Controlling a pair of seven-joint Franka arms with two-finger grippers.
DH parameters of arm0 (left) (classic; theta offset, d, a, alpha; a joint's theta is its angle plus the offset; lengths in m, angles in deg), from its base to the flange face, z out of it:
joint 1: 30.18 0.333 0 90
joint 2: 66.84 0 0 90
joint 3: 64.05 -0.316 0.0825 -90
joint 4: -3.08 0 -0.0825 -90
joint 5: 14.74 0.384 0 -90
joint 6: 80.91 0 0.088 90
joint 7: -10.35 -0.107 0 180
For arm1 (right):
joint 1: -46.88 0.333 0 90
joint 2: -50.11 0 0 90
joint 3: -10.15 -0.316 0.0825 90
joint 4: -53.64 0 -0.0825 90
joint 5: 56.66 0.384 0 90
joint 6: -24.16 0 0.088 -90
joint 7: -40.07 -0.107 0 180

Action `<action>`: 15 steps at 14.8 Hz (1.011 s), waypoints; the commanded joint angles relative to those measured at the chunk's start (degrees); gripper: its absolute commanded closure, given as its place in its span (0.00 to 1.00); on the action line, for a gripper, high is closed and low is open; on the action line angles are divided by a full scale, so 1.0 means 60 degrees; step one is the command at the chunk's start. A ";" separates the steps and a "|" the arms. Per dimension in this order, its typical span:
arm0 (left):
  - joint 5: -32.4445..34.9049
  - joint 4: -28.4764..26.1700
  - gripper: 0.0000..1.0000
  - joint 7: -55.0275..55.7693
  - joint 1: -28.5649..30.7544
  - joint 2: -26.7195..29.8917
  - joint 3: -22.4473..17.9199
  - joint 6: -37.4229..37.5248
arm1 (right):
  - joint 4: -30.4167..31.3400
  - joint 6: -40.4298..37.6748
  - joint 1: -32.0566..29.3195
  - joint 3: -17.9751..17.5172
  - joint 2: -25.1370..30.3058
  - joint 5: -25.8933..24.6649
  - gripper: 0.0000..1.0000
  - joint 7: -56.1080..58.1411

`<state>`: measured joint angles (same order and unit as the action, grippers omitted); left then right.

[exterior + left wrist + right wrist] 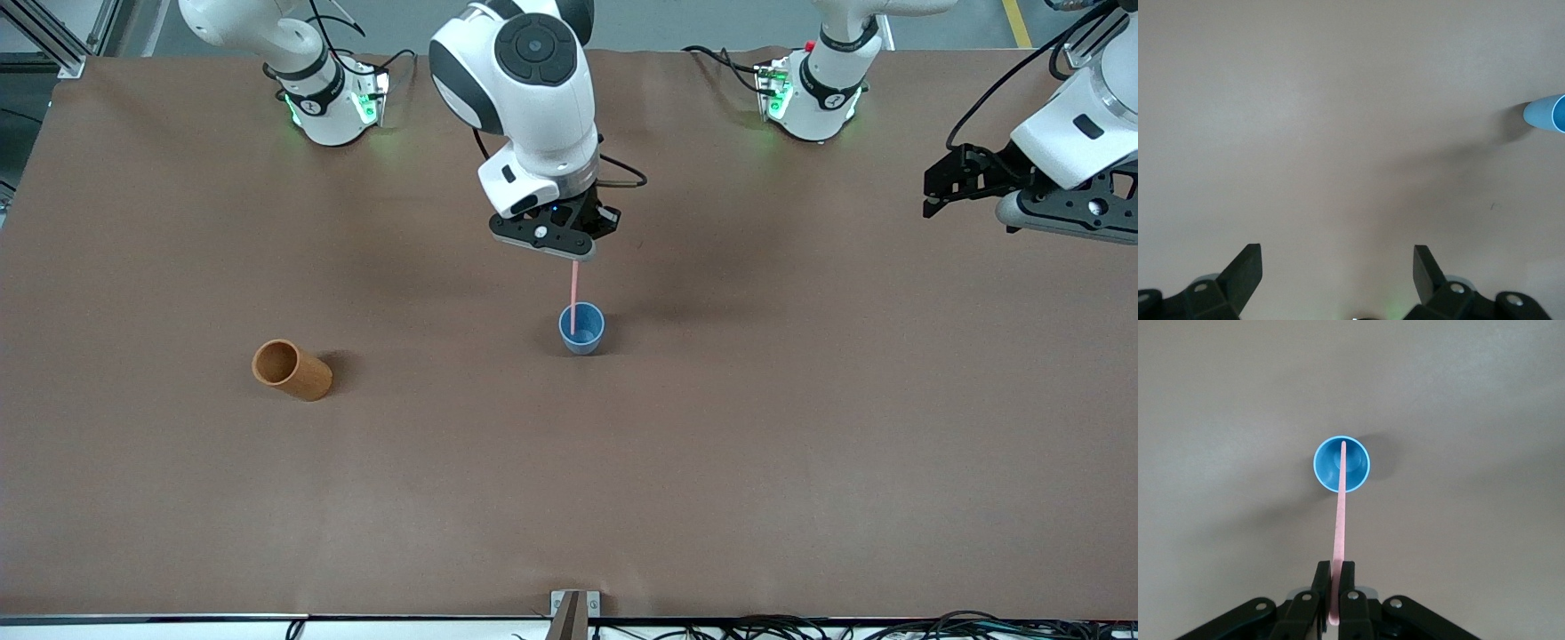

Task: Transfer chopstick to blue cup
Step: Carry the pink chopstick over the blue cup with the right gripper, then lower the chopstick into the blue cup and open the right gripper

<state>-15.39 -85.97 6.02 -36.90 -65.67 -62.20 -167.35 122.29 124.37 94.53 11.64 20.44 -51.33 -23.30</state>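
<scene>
The blue cup (581, 330) (1341, 465) stands upright near the middle of the table. Directly above it hangs my right gripper (576, 257) (1336, 568), shut on the top of the pale pink chopstick (574, 298) (1339, 513). The chopstick hangs almost vertical, and its lower end is inside the cup's rim. My left gripper (929, 203) (1337, 257) waits open and empty in the air over the left arm's end of the table. An edge of the blue cup (1547, 113) shows at the border of the left wrist view.
An orange-brown cylindrical cup (291, 370) stands upright toward the right arm's end of the table, a little nearer the front camera than the blue cup. The brown table cover (800, 444) surrounds both cups.
</scene>
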 commanded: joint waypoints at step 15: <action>-0.0213 0.0604 0.00 0.0003 0.0022 -0.0475 -0.0016 -0.0330 | 0.0277 0.1624 0.0290 0.0163 -0.1119 -0.0069 0.48 0.0148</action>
<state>-15.82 -83.98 6.03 -36.87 -67.92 -62.27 -169.63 123.42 133.78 96.36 12.22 12.81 -51.40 -22.93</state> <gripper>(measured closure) 0.000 0.855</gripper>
